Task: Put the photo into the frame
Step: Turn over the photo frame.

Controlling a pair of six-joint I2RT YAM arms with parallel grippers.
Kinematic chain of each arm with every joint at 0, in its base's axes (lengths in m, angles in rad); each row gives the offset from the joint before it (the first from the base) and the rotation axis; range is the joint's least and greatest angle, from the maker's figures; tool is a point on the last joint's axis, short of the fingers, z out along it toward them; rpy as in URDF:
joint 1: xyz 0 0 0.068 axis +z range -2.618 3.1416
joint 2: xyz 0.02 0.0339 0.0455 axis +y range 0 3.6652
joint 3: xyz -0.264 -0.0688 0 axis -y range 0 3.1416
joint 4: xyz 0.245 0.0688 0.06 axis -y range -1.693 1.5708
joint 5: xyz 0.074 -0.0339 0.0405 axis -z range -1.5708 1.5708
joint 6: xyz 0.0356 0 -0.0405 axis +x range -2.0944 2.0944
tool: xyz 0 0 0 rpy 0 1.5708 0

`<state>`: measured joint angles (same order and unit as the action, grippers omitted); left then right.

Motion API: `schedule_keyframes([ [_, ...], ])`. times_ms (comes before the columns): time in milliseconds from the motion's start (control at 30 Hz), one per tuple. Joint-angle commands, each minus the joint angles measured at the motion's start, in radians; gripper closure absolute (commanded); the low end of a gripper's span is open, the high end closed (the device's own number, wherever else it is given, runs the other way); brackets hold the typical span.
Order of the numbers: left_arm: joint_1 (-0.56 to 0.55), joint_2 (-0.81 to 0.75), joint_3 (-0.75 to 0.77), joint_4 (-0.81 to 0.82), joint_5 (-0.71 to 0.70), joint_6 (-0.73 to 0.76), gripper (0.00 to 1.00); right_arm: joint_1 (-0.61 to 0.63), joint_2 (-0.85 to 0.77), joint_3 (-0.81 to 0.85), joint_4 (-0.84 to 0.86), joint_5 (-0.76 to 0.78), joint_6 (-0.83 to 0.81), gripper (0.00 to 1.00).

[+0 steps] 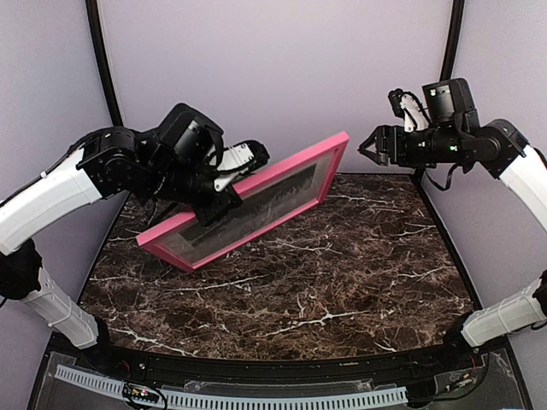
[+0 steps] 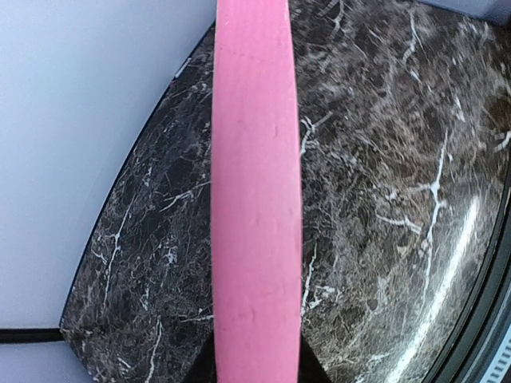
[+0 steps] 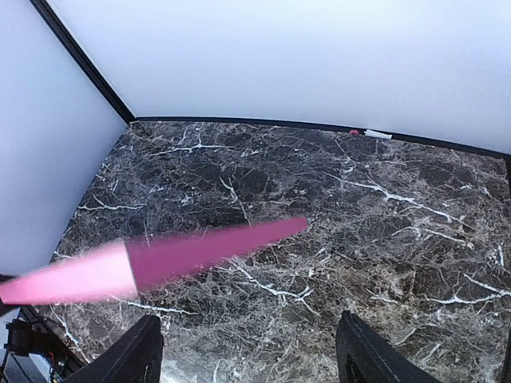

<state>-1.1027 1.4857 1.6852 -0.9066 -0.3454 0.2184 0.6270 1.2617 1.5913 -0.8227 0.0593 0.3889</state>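
1. The frame (image 1: 299, 161) is held tilted over the left half of the surface (image 1: 342, 282). Its near-left corner hangs in the air above the marble and its far-right corner is raised towards the back wall.
2. My left claw (image 1: 220, 203) is clamped on the upper long rail, about a third of the way up from the low corner. In the left wrist view that pink rail (image 2: 255, 199) runs straight up the middle, starting between the two dark fingertips (image 2: 200, 371).
3. My right claw (image 1: 369, 145) is spread wide and holds nothing. In its own view, only bare marble lies between the fingers (image 3: 132, 355).
4. The relation that matters: the frame's long axis runs from near-left up to far-right, and it points almost straight at the right claw. The raised corner is just to that claw's left, near it but not touching. The right arm is therefore the nearer one to that free end. I judge that any second grip or steadying push should come from there, along the axis.
5. From the right wrist, the frame (image 3: 200, 255) shows as a pink wedge, above and to the left of the fingers.
6. The dark panel (image 1: 256, 209) inside the opening carries pale streaks. I cannot tell whether that is the photo already seated or only glazing.
7. I can read no brand, label or lettering anywhere.
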Motion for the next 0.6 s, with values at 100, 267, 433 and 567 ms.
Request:
schedule_keyframes([
  [100,0.161,-0.092,0.161,0.167,0.123,-0.229,1.0,-0.009,-0.024,0.036,-0.034,0.078,-0.031,0.21],
  [267,0.275,-0.091,0.172,0.202,0.217,-0.349,1.0,-0.015,-0.021,0.041,-0.039,0.094,-0.04,0.18],
  [433,0.457,-0.118,0.033,0.311,0.45,-0.561,1.0,-0.017,-0.014,0.0,-0.019,0.086,-0.044,0.18],
  [567,0.563,-0.155,-0.142,0.472,0.62,-0.716,1.0,-0.019,-0.015,-0.043,-0.002,0.082,-0.044,0.17],
])
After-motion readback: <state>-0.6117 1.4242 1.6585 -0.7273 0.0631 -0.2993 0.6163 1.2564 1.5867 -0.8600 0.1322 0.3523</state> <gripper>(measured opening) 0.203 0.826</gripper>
